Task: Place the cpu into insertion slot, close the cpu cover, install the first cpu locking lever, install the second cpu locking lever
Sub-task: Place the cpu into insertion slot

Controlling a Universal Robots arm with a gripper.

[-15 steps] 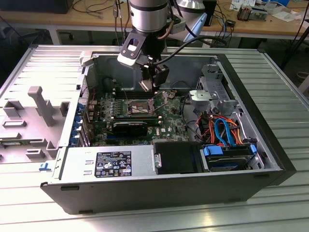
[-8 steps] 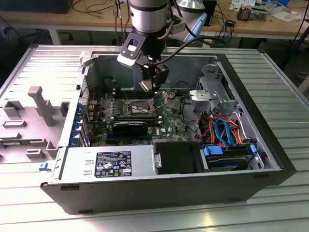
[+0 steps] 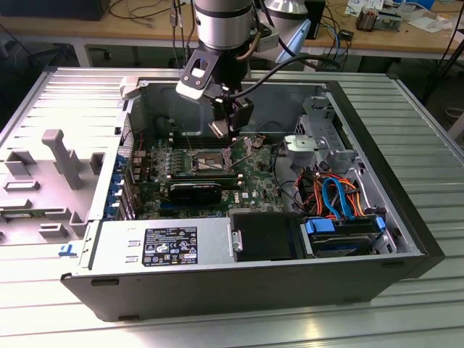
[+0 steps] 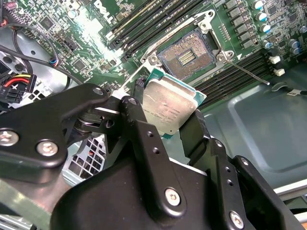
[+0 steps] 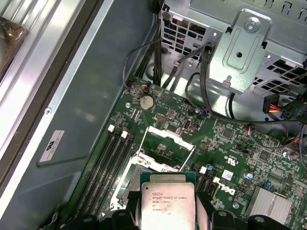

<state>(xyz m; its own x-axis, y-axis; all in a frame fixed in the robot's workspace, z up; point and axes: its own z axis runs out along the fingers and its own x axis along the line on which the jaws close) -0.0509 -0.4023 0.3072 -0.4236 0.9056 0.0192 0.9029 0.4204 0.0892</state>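
**A:** Where's the cpu [image 4: 168, 108]?

**B:** Clamped by its edges between the fingers [image 4: 138, 127]. It's held in the air above the green motherboard [image 4: 86, 28], near the insertion slot [image 4: 187, 57] but not in it.

**A:** So step one?

**B:** I'd judge so. The slot lies bare, and in the first wrist view the cpu cover [image 5: 160, 165] stands swung up behind it.

**A:** What does seating it call for?

**B:** Probably squaring the chip to the silver rim, levelling it and lowering it gently. Those contacts look easy to bend.
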